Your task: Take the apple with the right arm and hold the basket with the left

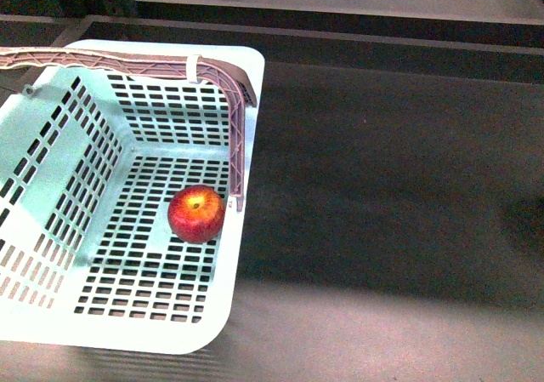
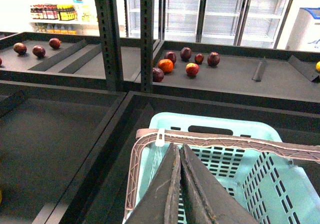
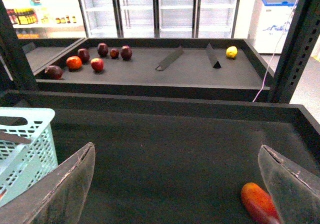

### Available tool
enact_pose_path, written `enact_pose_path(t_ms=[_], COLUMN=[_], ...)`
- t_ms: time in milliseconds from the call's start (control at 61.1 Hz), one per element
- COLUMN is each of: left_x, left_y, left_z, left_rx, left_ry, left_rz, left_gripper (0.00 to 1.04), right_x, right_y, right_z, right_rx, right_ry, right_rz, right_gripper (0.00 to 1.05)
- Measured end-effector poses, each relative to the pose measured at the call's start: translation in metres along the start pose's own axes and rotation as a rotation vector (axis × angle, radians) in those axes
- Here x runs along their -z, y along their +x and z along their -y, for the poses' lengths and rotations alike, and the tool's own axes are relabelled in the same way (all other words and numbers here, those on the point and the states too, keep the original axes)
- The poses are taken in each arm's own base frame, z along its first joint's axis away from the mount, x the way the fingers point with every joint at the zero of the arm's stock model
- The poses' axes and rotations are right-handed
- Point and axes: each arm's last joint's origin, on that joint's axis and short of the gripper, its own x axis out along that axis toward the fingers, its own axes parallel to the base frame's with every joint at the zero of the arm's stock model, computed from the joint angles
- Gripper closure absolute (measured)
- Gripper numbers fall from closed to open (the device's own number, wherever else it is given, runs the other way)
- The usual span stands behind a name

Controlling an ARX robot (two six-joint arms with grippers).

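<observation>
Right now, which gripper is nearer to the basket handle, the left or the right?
Left. The left gripper is shut short of the basket handle, not yet over the basket. The right gripper hangs open over the dark shelf, beside the basket and apart from it.

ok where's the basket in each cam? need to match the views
Front: basket fills the left half, apple on its floor.
Left wrist: lower centre-right, behind the left gripper, whose fingers are together.
Right wrist: only a corner at the left edge.
Shared landmark: the basket's mauve lattice handle, clearest in front and left wrist.
</observation>
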Motion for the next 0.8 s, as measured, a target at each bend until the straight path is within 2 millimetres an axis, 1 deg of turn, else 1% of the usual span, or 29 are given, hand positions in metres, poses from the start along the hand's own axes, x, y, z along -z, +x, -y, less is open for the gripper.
enact_pose_path(t_ms=[393, 802], left_x=[-0.003, -0.003], left_y=[-0.015, -0.024], left_z=[0.0, 0.0], left_rx=[0.0, 0.0], left_ry=[0.0, 0.0], left_rz=[0.011, 0.011], left_gripper=[1.01, 1.01], right_x=[0.0, 0.0], right_y=[0.0, 0.0], right_z=[0.0, 0.0], right_rx=[0.0, 0.0], right_ry=[0.0, 0.0], right_rz=[0.0, 0.0], right_gripper=[0.09, 0.09])
